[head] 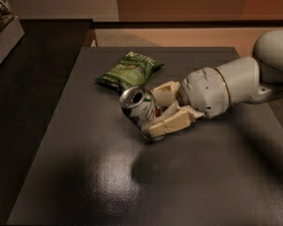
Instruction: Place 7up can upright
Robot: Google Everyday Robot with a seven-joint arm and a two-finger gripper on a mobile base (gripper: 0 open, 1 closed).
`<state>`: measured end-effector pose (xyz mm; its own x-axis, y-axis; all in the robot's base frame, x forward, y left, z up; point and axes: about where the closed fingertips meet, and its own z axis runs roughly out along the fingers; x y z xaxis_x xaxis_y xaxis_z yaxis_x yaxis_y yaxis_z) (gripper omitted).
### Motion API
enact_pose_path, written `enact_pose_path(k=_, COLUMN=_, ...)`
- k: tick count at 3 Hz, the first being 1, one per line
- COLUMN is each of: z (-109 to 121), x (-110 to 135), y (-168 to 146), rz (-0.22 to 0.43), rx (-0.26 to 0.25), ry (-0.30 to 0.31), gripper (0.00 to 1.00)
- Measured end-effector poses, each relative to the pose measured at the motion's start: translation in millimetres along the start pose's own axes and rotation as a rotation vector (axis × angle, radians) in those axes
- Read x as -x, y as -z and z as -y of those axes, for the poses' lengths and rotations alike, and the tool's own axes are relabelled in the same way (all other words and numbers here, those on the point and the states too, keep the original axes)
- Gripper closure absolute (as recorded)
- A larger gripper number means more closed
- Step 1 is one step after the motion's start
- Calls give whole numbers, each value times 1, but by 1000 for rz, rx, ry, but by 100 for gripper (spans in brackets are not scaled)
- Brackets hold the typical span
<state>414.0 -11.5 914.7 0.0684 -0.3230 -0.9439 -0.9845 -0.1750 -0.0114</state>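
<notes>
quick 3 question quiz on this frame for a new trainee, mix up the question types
1. True or false: the 7up can stands upright on the table.
2. What does the gripper hold between its fingers? A) the 7up can B) the green chip bag C) nothing
3. Fill in: the green chip bag lies ____ the 7up can, toward the table's far edge.

Key:
1. False: the can is tilted in the gripper's grasp, its shiny top facing the camera.
2. A
3. behind
</notes>
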Motion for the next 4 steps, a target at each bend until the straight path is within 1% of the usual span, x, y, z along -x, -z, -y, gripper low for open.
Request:
enact_pose_path(k=1, z=-4, x=-6, y=-1, rz=27, rx=-23, ry=-6, gripper=100)
enact_pose_path(k=2, z=-3, x=-9, y=-5, rz=69, rx=-59, ry=-30, gripper=100)
enact_pose_path(k=3, z=-1, x=-12, y=-11, rz=110, rx=-81, ry=-62, gripper=82)
enact_pose_path(k=4, z=5, x=-17, y=-15, rz=140, rx=-98, ry=-107, gripper=58)
